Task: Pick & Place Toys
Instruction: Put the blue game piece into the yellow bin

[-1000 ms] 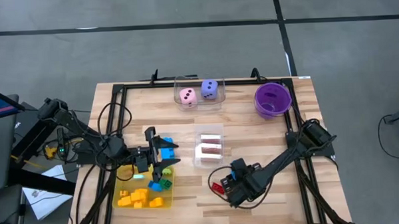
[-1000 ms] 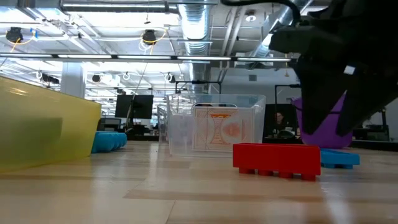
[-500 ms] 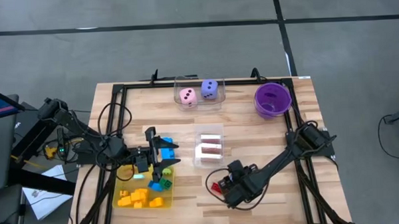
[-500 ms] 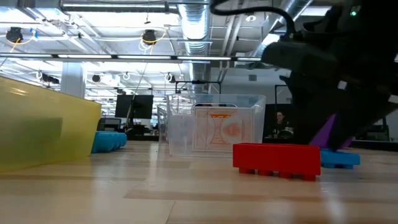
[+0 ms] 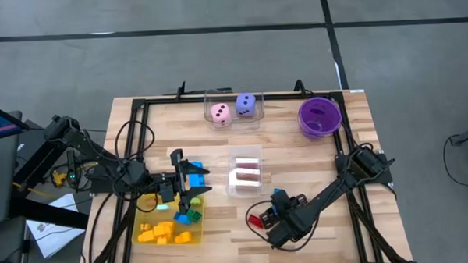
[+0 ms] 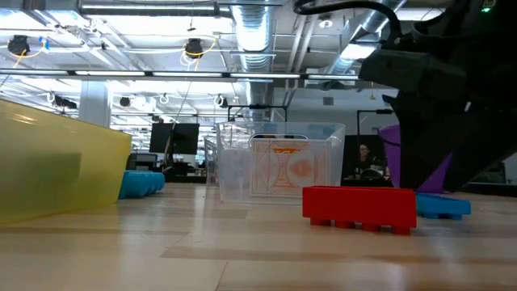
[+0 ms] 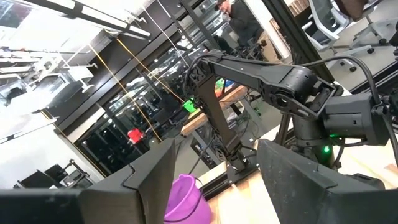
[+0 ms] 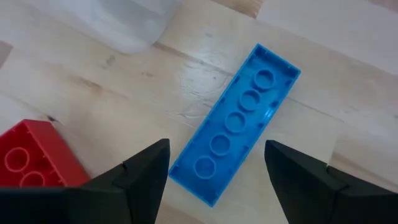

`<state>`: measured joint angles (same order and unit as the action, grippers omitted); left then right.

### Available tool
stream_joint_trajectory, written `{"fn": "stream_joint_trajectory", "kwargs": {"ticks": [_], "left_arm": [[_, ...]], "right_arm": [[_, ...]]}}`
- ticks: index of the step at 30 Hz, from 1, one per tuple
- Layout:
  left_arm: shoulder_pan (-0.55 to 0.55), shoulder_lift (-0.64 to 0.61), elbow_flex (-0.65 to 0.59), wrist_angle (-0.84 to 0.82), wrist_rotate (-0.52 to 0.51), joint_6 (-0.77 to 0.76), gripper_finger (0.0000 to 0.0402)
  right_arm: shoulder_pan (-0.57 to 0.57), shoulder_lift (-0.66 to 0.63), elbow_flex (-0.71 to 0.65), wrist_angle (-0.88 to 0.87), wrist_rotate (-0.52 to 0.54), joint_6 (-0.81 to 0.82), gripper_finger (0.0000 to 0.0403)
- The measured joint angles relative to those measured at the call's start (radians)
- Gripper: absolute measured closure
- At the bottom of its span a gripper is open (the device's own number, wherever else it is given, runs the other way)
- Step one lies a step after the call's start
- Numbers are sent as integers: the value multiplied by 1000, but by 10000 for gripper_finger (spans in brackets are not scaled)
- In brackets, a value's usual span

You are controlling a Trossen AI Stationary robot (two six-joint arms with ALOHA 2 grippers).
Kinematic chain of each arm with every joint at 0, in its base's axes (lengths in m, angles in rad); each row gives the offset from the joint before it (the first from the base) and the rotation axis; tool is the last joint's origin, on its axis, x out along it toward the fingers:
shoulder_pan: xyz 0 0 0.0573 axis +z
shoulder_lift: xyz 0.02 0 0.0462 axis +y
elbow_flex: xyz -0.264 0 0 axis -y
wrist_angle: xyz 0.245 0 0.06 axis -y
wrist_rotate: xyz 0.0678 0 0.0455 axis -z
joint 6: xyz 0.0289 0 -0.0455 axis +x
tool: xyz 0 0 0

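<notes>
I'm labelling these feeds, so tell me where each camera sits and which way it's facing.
High view: overhead, straight down on the table, both arms.
Low view: tabletop height, level across; red brick, right arm looming.
Left wrist view: raised, facing the room; own fingers, purple bowl.
Right wrist view: down past open fingers at blue brick.
Low and right wrist share both bricks.

We see a light wood table (image 5: pixel 313 156), smooth with visible grain; glossy plastic blue brick (image 8: pixel 236 124) and red brick (image 6: pixel 359 208); clear plastic box (image 6: pixel 279 171); translucent yellow tray (image 6: pixel 56 166).
</notes>
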<state>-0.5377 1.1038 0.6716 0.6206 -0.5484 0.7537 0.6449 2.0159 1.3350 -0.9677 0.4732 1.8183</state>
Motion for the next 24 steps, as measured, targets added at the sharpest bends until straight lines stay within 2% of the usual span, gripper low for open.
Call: {"fn": "stream_joint_trajectory", "kwargs": {"ticks": [16,24], "left_arm": [[0,0,0,0,0,0,180],[0,0,0,0,0,-1,180]], "right_arm": [[3,0,-3,21,26,7,147],[1,0,-80,82,24,28,147]]}}
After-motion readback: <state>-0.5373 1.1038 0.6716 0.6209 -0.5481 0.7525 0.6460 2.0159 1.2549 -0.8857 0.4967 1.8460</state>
